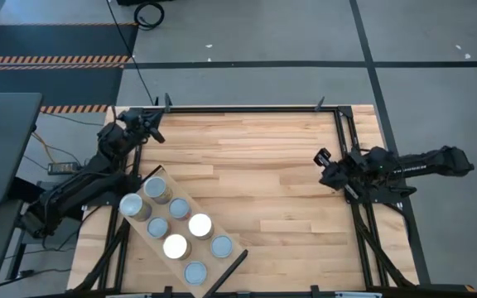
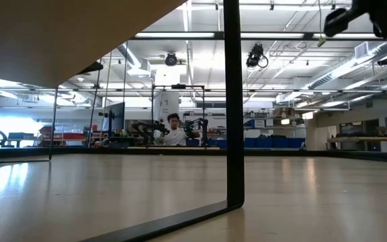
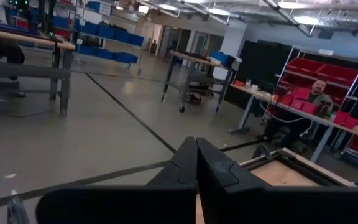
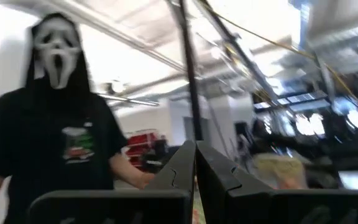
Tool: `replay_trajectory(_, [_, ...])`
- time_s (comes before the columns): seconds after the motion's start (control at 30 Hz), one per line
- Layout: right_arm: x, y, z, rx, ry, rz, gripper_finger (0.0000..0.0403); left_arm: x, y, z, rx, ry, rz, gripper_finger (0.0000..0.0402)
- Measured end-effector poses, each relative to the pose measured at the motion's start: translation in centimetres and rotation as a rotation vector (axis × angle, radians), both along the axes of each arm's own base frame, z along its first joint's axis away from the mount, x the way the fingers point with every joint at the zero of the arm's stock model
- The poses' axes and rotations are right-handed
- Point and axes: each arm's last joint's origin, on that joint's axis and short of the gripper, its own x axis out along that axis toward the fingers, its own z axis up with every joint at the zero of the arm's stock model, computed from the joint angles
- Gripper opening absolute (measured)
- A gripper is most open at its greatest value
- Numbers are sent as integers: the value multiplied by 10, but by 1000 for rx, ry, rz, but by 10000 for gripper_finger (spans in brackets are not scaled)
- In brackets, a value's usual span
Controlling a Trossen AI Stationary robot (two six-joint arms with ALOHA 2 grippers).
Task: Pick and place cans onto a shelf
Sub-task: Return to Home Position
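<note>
Cans (image 1: 199, 225) on shelf (image 1: 177, 227), near left gripper (image 1: 159, 135) (closed)

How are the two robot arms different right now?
The left gripper sits near a left corner of the table, close to the shelf of cans; the right gripper sits at the right side, far from it. The left arm lies slanted; the right arm lies nearly straight across. Both grippers are shut and hold nothing.

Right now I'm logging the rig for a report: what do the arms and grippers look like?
The left arm and right arm are black jointed segments; the right bears pale lettering. The left gripper and right gripper each have two dark, angular, wedge-shaped fingers.
</note>
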Motion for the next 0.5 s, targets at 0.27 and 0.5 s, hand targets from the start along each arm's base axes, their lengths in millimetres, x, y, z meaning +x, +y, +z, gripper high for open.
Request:
replay_trajectory(0.27, [-9,8,1,-112,-41,135,20,-3,-4,-2,-12,30,1,4])
replay_trajectory(0.5, [-20,-1,2,-94,-43,69,20,-5,-6,1,7,6,1,4])
